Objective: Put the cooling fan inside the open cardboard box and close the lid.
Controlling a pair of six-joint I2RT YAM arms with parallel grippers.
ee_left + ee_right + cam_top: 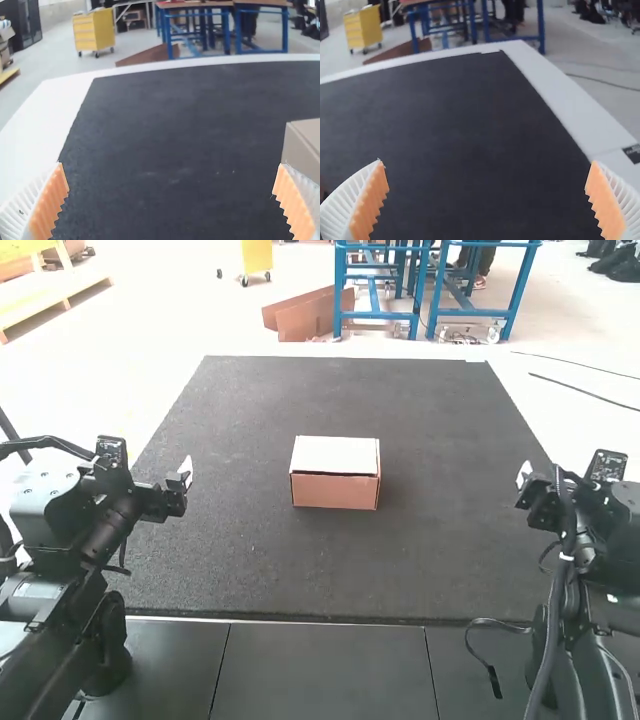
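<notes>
A small cardboard box (335, 472) sits in the middle of the black mat (240, 520) with its lid shut flat on top. One corner of the box (302, 145) shows in the left wrist view, just beyond one finger. My left gripper (183, 483) hovers at the mat's left edge, open, with nothing between its ribbed white fingers (47, 202). My right gripper (524, 480) hovers at the mat's right edge, also open and empty, its orange pads (370, 200) wide apart over bare mat.
The mat lies on a white tabletop (90, 390) that rims it left, right and far. A darker panel (320, 670) runs along the near edge between the two arm bases.
</notes>
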